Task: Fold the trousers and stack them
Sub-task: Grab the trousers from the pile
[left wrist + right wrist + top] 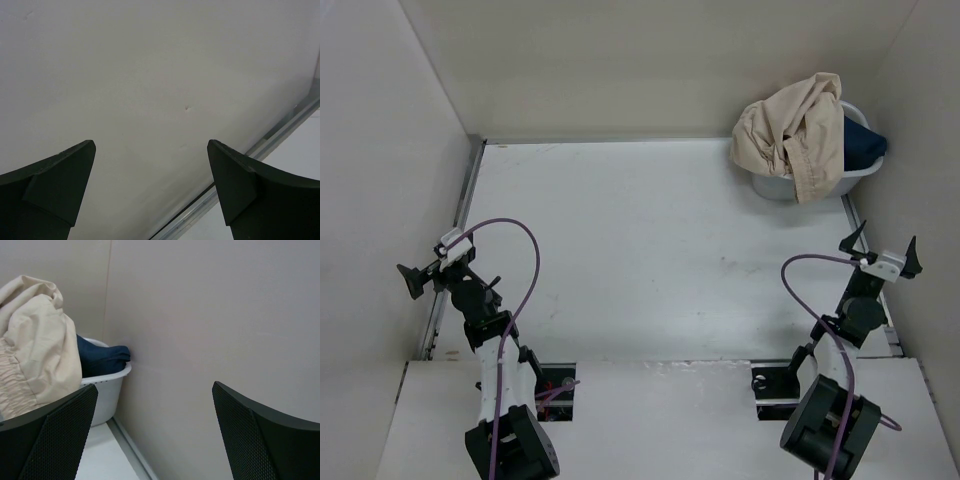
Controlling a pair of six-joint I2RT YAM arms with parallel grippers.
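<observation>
Nothing is folded yet: the trousers (795, 135) lie bunched over the basket (860, 176) at two o'clock on the table (640, 250). The left gripper (432, 262) and right gripper (882, 248) hover well away, fingers (50, 440) apart, holding nothing.

basket (773, 187) half hidden under trousers (795, 135), navy garment (863, 143) mostly buried

Count on site: two robot arms, left arm (488, 335) and right arm (848, 322); one white tub (770, 188); one pair of beige trousers (800, 135); one navy garment (861, 146); one worktop (650, 250).
</observation>
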